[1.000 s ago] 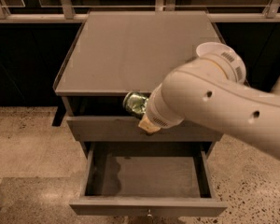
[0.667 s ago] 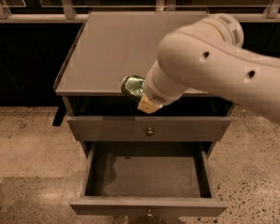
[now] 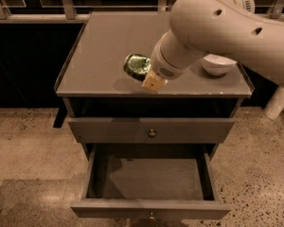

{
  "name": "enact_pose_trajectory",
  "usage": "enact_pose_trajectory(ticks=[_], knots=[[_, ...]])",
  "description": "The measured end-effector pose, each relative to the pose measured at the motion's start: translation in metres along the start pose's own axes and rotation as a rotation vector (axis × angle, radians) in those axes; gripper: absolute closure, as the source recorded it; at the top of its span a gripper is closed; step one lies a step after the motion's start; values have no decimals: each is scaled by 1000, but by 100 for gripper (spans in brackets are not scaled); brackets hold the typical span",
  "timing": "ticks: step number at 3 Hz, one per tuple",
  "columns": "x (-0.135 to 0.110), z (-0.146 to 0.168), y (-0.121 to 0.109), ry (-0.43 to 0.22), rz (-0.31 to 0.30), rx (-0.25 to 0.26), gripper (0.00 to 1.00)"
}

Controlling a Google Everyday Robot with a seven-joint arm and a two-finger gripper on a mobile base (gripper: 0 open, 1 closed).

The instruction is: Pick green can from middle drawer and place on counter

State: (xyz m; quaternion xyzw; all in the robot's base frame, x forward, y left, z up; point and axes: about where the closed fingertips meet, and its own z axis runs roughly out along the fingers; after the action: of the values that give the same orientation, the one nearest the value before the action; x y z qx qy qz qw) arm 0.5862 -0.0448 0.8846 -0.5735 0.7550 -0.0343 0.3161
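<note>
- The jaws sit at the end of the big cream arm (image 3: 213,27), over the front half of the tabletop (image 3: 99,46), toward 7 o'clock from its centre
- They're closed onto the green can (image 3: 136,66), with one tan finger showing against its 4 o'clock side
- The can hangs tipped over, clear of the surface, its shadow on the grey just beneath
- The middle drawer (image 3: 151,178) is pulled out at 6 o'clock, nothing in it; the upper drawer front (image 3: 151,130) is shut
- A white bowl (image 3: 217,64) rests at 3 o'clock from the can, partly behind the arm
- Let go at this tilt, I'd expect the can to land on its side and roll, maybe off the front edge at 6 o'clock
- A swing toward 3 o'clock could clip the bowl
</note>
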Motion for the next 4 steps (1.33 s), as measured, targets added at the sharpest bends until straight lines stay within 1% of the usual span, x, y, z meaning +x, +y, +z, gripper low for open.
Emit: enact_pose_trajectory(ticks=[1, 2, 3, 4], knots=[[-6, 25, -28, -104, -1, 1, 100], [-21, 55, -53, -183, -9, -13, 100], [-24, 62, -54, -194, -16, -20, 81], [-24, 62, -54, -194, -16, -20, 58]])
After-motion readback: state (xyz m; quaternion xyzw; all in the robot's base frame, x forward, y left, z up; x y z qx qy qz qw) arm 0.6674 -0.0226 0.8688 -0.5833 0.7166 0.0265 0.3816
